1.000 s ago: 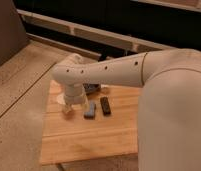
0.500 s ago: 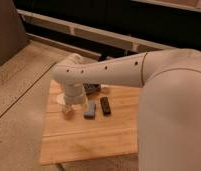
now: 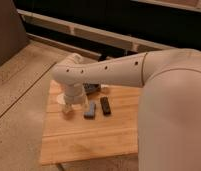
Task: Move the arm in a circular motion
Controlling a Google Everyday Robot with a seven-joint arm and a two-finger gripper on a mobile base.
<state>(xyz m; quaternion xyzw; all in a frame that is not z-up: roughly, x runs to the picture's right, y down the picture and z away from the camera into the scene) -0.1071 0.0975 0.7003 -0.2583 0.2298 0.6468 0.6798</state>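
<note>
Speckled floor (image 3: 16, 107) surrounds a wooden table (image 3: 94, 142). The arm (image 3: 111, 72) reaches over it from 3 o'clock and bends down. Its gripper (image 3: 68, 107) hangs at 9 o'clock from a grey block (image 3: 89, 110); whether it is open or closed I cannot tell.

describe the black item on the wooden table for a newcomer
Find the wooden table, with the cream-white arm reaching over it and its gripper low near the table's left edge. Right of the gripper lie two flat bars side by side. Yours is the black bar, farther from the gripper; the grey-blue bar beside it is paler.
</note>
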